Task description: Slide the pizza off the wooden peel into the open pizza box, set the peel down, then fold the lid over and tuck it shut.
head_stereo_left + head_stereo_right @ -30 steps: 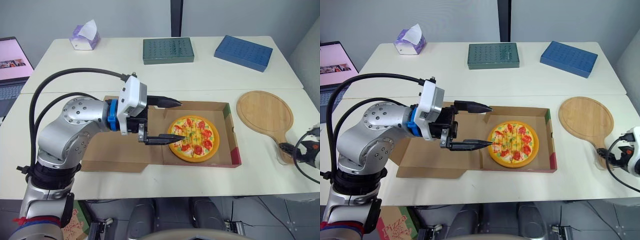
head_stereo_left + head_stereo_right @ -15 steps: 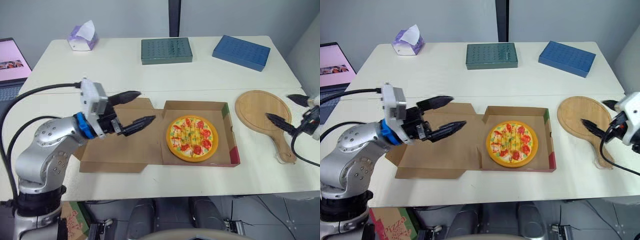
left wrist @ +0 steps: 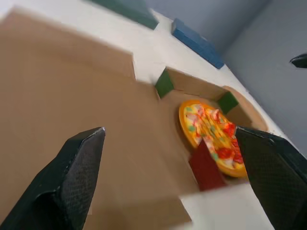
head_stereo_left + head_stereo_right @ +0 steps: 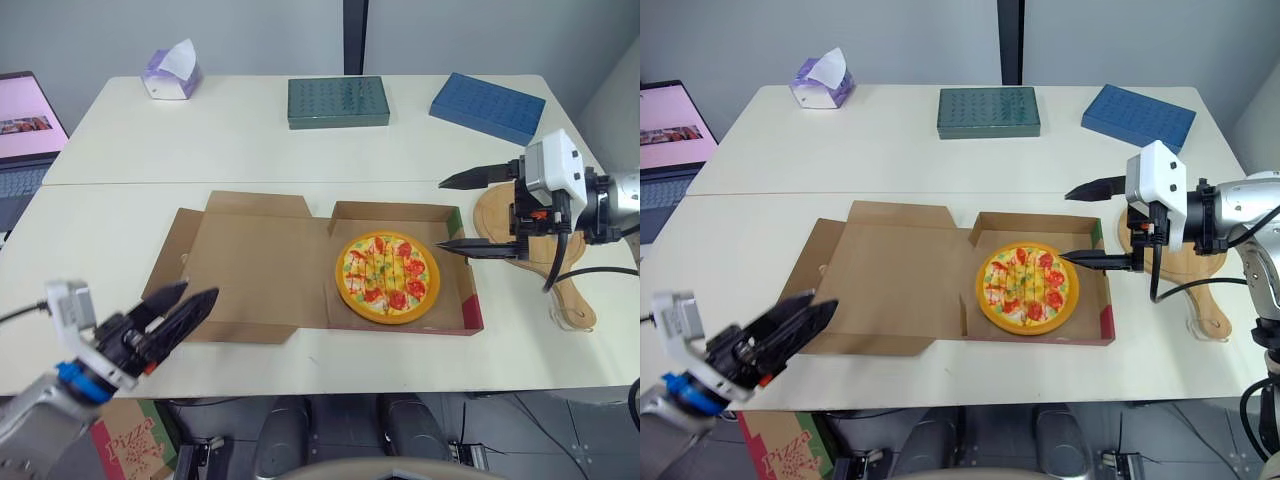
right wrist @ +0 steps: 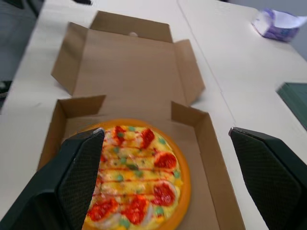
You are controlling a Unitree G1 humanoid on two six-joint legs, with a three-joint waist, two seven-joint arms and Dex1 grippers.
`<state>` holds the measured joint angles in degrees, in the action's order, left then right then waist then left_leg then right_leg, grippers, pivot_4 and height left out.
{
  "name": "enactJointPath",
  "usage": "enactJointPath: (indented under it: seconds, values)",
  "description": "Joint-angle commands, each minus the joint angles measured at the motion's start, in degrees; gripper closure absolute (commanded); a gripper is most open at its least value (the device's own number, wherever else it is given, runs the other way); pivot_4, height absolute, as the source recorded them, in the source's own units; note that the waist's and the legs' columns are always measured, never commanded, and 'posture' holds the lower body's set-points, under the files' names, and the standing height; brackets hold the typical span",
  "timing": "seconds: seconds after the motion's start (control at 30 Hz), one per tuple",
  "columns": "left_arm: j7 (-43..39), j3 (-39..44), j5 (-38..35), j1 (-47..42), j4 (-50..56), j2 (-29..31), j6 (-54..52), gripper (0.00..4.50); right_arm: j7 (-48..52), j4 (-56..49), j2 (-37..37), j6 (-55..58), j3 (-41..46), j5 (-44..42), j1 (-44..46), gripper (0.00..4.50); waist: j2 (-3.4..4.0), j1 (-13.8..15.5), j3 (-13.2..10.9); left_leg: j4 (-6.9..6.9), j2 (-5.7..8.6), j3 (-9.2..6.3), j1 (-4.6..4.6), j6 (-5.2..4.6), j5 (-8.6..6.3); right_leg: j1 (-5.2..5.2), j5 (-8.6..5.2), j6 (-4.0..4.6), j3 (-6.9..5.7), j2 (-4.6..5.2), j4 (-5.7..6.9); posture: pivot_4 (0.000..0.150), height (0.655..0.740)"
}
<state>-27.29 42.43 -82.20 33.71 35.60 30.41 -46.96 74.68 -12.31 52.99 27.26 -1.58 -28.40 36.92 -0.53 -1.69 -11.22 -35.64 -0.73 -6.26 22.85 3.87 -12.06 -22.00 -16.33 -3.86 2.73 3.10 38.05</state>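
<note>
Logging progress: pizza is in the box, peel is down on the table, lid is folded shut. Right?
No: the lid lies open and flat beside the pizza, as the left eye view shows. The pizza is in the box and the peel is down on the table.

Yellow pizza (image 4: 386, 277) dotted red and green, brown pizza box (image 4: 260, 262) edged red and green, tan wooden peel (image 4: 495, 222)

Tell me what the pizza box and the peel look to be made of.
The pizza box looks like plain brown cardboard, matte, with creased fold lines and flaps. The peel looks like pale wood with a smooth tan face, though its grain is hard to make out.
</note>
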Motion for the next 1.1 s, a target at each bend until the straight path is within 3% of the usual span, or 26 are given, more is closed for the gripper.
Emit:
enactJointPath:
  seconds: [0.03, 0.27, 0.73, 0.83, 1.1]
  values:
    - [4.4, 2.1, -8.0, 5.4, -0.4, -2.6, 1.0, 0.00, 1.3, -0.9, -1.0, 1.8, -1.1, -1.6, 2.9, 0.03, -0.04, 0.1, 0.0, 0.00, 0.00, 0.00, 0.00, 0.00, 0.00, 0.00, -0.02, 0.04, -0.01, 0.00, -0.01, 0.150, 0.7400]
    - [14.2, -3.7, -18.8, 11.9, -1.7, -5.8, 2.1, 0.00, 1.4, -1.5, -1.4, 2.8, -1.5, -1.2, 3.4, 0.03, -0.08, 0.2, 0.0, -0.04, 0.01, 0.03, 0.03, 0.01, -0.01, -0.01, -0.21, 0.37, 0.01, 0.00, -0.04, 0.150, 0.7400]
    - [31.9, -11.9, -21.8, -0.4, -6.1, -13.5, 13.6, 0.00, 2.8, -1.1, -0.5, 2.2, -1.2, -0.2, 3.3, 0.03, -0.21, 0.2, 0.1, -0.05, 0.02, 0.04, 0.04, 0.01, -0.01, -0.01, -0.19, 0.43, 0.01, -0.01, -0.04, 0.150, 0.7400]
    - [33.1, -13.4, -21.4, -0.7, -4.8, -15.0, 14.5, 0.61, 3.0, -1.1, -0.6, 2.2, -1.2, -0.2, 3.3, 0.00, -0.20, 0.1, 0.1, -0.05, 0.02, 0.06, 0.04, 0.01, -0.01, -0.01, -0.18, 0.43, 0.03, -0.01, -0.05, 0.150, 0.7400]
    - [34.5, -15.3, -21.1, -0.6, -2.9, -14.9, 16.5, 2.95, 3.1, -1.4, -0.5, 2.5, -0.9, -0.4, 3.1, 0.00, -0.20, 0.0, 0.1, -0.04, 0.04, 0.17, 0.05, 0.01, -0.04, -0.02, -0.17, 0.39, 0.15, 0.00, -0.14, 0.150, 0.7400]
